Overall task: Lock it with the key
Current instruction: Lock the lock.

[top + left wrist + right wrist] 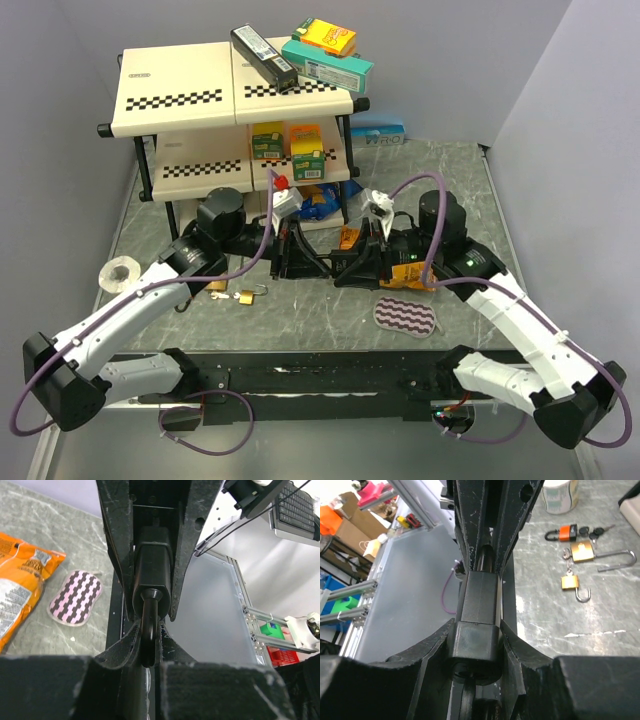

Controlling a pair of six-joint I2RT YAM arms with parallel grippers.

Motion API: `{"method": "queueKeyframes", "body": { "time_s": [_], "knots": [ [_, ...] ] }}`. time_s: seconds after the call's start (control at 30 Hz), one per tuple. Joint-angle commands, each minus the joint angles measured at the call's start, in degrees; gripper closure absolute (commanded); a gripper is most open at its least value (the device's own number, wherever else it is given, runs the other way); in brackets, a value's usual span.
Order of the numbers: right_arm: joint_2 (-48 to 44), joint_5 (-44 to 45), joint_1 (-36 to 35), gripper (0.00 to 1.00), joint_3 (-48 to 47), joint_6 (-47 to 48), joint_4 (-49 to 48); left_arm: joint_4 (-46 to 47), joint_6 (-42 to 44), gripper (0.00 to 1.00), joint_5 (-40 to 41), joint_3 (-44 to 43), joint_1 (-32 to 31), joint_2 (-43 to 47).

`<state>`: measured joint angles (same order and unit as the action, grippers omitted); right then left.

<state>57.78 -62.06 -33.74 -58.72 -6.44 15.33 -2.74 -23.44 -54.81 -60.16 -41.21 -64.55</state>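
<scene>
A black padlock (318, 258) is held in the air between my two grippers at the table's middle. My right gripper (345, 262) is shut on the lock's body (479, 605), its fingers (432, 645) clamping both sides. A thin black key blade appears to hang from the keyhole (470, 672) at the body's near end. My left gripper (290, 250) faces it and is shut on the black shackle (149, 630), seen edge-on, sticking out of the body's (152, 565) other end. Its fingers (122, 647) pinch the shackle from both sides.
An orange padlock with keys (567, 532) and two brass padlocks (582, 551) (570, 582) lie left of the grippers, near a tape roll (120, 272). A striped pad (405, 315) lies in front, an orange bag (20, 585) beside it. A loaded shelf (230, 100) stands behind.
</scene>
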Motion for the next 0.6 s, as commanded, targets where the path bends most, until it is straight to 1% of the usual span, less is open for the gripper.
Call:
{"method": "queueKeyframes", "body": {
  "time_s": [0.0,0.03,0.1,0.13,0.2,0.23,0.33,0.43,0.57],
  "knots": [
    [1.55,0.10,-2.21,1.00,0.10,5.03,-4.62,11.45,-3.02,0.99,6.38,0.31,0.86,-0.67],
    [1.37,-0.16,-1.34,0.85,0.10,4.77,-3.83,11.01,-1.88,0.99,6.12,0.31,1.30,-0.31],
    [1.20,-0.87,-0.20,0.66,-0.17,4.59,-2.86,8.82,-0.21,0.99,5.85,0.39,2.71,0.92],
    [1.20,-0.95,1.20,0.50,-0.34,4.77,-2.07,8.46,0.84,0.99,5.59,0.74,3.41,1.36],
    [1.19,-0.87,2.62,0.39,-1.30,5.81,0.74,9.24,0.42,0.99,3.41,2.49,6.39,2.67],
    [1.20,-0.78,3.49,0.30,-1.75,6.00,1.71,9.33,0.33,0.99,2.52,3.03,7.10,3.03],
    [1.02,-1.22,6.57,0.22,-3.07,7.84,4.70,6.62,2.34,0.99,1.64,3.47,8.78,4.17],
    [0.67,-1.39,8.77,0.20,-3.68,9.25,6.90,4.16,4.54,0.99,1.46,3.38,9.22,5.14],
    [-0.21,-2.10,10.36,0.21,-3.86,11.62,8.75,2.92,6.39,0.99,0.32,3.21,9.39,5.58]
  ]
}}
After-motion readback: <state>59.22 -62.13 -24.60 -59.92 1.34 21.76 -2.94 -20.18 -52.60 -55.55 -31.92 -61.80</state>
